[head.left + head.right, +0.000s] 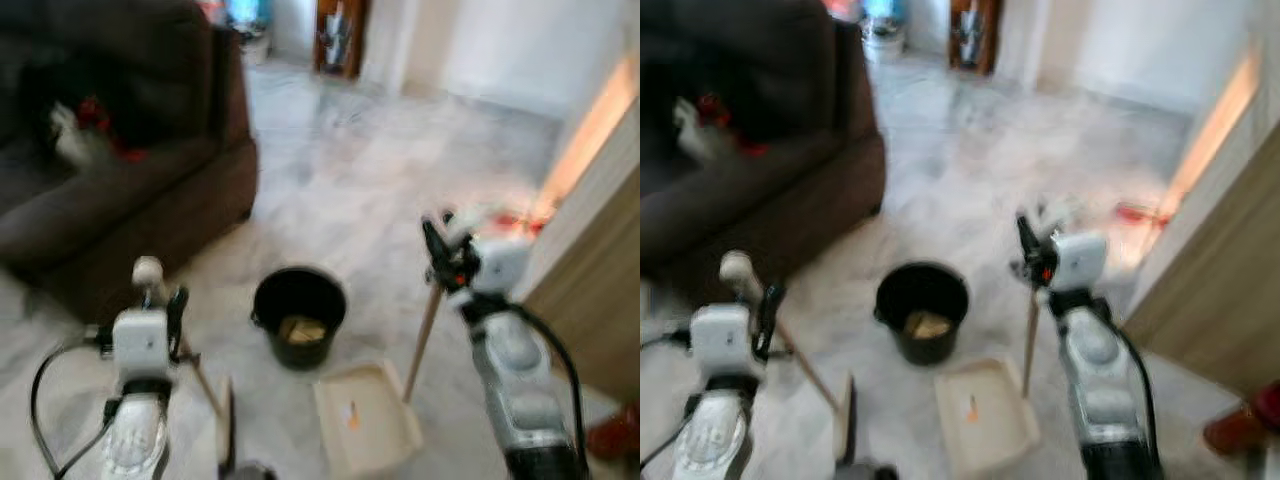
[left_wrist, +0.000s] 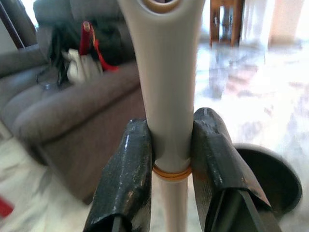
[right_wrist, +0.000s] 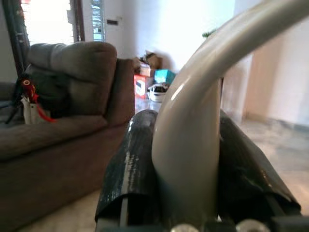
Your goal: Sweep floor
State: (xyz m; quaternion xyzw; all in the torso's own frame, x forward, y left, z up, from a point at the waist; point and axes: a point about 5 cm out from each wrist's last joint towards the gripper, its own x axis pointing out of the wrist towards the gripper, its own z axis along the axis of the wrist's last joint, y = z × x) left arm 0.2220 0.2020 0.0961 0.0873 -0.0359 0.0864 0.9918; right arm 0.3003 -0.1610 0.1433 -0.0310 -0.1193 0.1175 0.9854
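My left gripper [image 1: 166,303] is shut on the broom handle [image 1: 148,272], just below its white cap. The wooden shaft slants down to the broom head [image 1: 226,425] on the floor near my feet. In the left wrist view both black fingers [image 2: 128,183] press the white handle [image 2: 166,72]. My right gripper [image 1: 440,255] is shut on the curved white top of the dustpan handle [image 3: 193,121]. Its pole [image 1: 424,335] runs down to the cream dustpan [image 1: 365,418], which lies on the marble floor with a small orange bit inside.
A black bucket [image 1: 298,315] holding some debris stands between the arms, just beyond the dustpan. A dark sofa [image 1: 120,150] fills the left. A wooden panel [image 1: 590,290] stands close on the right, with a red object [image 1: 615,430] at its foot. Open floor stretches ahead.
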